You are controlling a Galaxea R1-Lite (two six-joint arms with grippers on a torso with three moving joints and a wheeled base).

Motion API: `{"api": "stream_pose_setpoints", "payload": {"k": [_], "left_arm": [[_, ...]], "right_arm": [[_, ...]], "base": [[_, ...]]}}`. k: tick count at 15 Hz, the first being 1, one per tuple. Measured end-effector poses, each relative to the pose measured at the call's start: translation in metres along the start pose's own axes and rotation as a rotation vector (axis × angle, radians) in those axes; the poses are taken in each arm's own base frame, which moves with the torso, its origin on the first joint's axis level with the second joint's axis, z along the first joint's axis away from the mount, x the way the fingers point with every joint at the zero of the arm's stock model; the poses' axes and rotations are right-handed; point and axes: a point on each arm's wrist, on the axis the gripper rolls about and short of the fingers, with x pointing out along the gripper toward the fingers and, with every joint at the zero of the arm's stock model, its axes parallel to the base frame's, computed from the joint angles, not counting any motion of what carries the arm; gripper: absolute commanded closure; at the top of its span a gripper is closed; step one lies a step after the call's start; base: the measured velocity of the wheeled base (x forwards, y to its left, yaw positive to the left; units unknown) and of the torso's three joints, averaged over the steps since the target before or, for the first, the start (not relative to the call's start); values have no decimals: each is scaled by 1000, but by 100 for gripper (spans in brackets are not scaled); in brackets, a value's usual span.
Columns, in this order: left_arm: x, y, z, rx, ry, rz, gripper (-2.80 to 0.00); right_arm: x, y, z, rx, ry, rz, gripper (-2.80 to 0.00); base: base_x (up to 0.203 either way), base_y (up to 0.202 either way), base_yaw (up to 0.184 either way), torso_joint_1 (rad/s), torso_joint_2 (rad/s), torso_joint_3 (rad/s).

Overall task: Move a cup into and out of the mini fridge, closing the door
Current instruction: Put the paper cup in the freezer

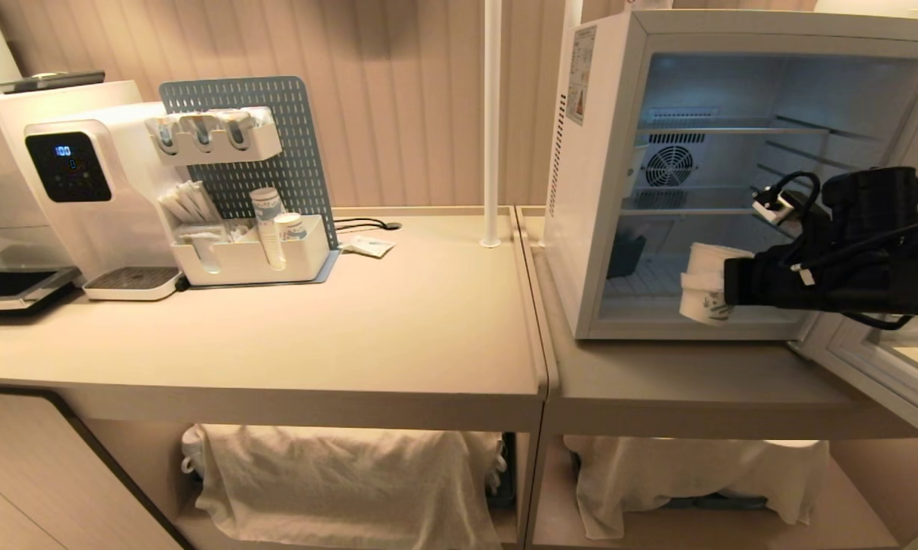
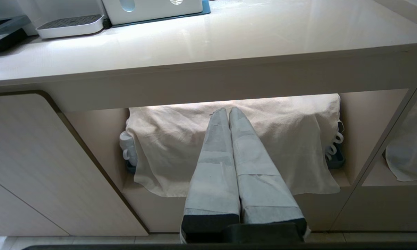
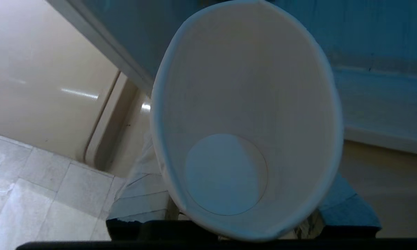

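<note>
The mini fridge (image 1: 741,176) stands wide open; its floor holds a dark item at the back left, with wire shelves (image 1: 726,131) overhead. The swung-out door (image 1: 887,367) bounds the right side.

At nine o'clock we see a water dispenser (image 1: 85,198) with a lit black screen, and just beside it a grey pegboard (image 1: 268,145) above a white organizer (image 1: 249,256) that holds stacked cups (image 1: 268,221). A white pole (image 1: 492,122) rises at twelve o'clock from the counter (image 1: 398,328). Pale cloths (image 1: 344,477) drape the shelves below at six o'clock.
</note>
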Motion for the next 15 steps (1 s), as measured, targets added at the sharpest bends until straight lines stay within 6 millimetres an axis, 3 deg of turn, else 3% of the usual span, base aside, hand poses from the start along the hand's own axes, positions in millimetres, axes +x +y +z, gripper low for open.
{"api": "stream_pose_setpoints", "payload": {"k": [15], "left_arm": [[0,0,0,0,0,0,0]], "right_arm": [[61,-27,-7,-62,-181,-99,0]], "base": [[0,0,0,0,0,0]]}}
